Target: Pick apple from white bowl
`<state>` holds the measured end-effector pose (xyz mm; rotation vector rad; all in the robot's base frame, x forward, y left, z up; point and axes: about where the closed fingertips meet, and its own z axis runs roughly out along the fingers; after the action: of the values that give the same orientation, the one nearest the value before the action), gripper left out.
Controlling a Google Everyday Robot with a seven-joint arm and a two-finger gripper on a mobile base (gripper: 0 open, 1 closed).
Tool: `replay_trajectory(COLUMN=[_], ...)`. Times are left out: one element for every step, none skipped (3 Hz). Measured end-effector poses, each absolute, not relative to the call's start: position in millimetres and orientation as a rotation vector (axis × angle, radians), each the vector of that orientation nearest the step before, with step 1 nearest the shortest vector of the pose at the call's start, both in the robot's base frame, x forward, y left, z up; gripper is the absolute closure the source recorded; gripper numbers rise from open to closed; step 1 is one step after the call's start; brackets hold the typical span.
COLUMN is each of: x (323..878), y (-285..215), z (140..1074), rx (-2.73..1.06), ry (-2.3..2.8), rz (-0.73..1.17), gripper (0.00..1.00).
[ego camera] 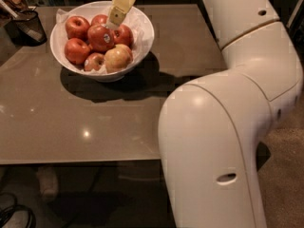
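The white bowl, lined with crumpled white paper, stands at the table's far left and holds several apples. The large deep-red apple with a small pale sticker lies in the middle of the pile. A yellowish-pink apple lies at the front right of the bowl, with red apples around it. My gripper, pale yellow, reaches down from above over the bowl. Its tip is at the upper right edge of the stickered apple, touching it or just above it.
A small black mesh cup stands left of the bowl at the table's far left corner. The grey-brown table has its front edge near me. My white arm fills the right side of the view. Carpet floor lies to the right.
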<state>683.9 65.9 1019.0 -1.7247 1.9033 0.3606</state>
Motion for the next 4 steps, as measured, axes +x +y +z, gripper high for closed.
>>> replay_trajectory(x=[689,693,697,699], y=[79,93,105,112], z=[1009,1000,991,982], rx=[-1.742,-1.740,-1.727,-1.707], ry=[1.912,1.928,1.952,1.983], rz=[0.380,0.415,0.455,0.499], gripper=[0.05,0.06,0.06,0.06])
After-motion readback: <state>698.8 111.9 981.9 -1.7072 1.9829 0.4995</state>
